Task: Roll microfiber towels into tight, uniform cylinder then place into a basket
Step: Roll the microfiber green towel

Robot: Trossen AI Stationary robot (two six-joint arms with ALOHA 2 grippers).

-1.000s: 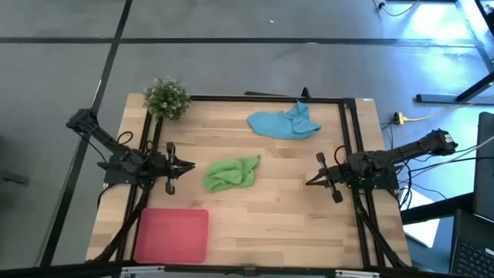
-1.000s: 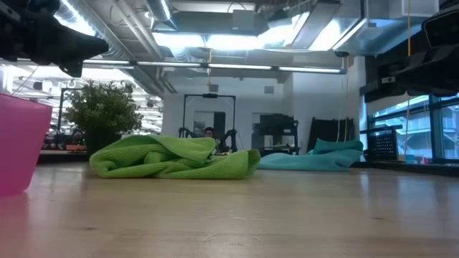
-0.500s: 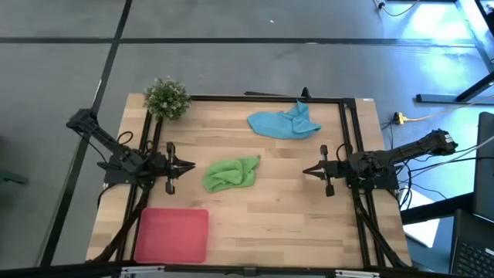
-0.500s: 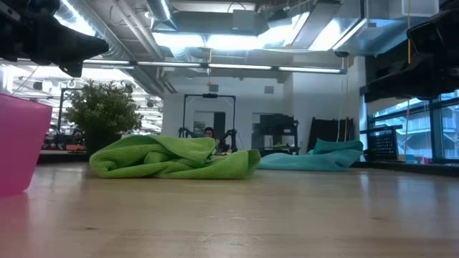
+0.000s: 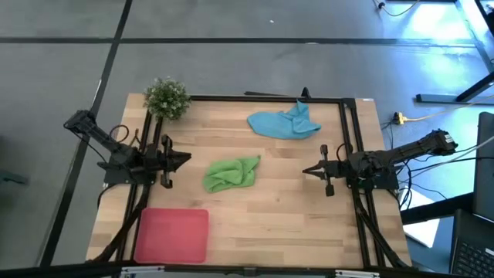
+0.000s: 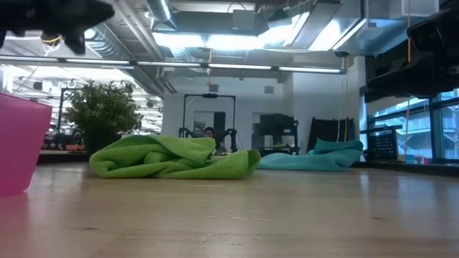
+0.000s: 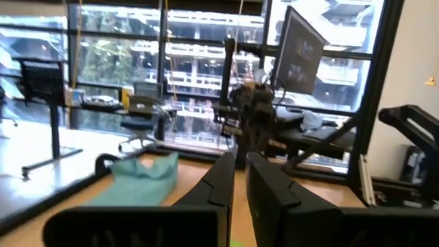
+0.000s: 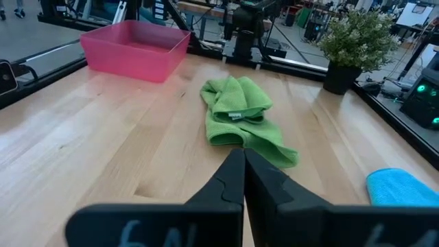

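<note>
The lime green towel (image 5: 231, 174) lies crumpled on the middle of the table; it also shows in the low view (image 6: 172, 159) and the right wrist view (image 8: 240, 113). The light blue towel (image 5: 284, 123) lies bunched near the far edge, and shows in the left wrist view (image 7: 137, 180). The pinkish-red basket (image 5: 171, 235) stands at the near left. My left gripper (image 5: 187, 158) is shut and empty, raised left of the green towel. My right gripper (image 5: 305, 171) is shut and empty, right of the green towel, pointing at it (image 8: 243, 165).
A small green potted plant (image 5: 167, 98) stands at the far left corner. A black frame rail (image 5: 270, 99) runs along the table's far and side edges. Bare wood lies between the green towel and each gripper, and along the near edge right of the basket.
My right gripper has swung a little toward the far edge and turned to point straight at the green towel, then stayed still. My left gripper has risen, tipped upward and drawn slightly back toward the left edge. Both towels lie as before.
</note>
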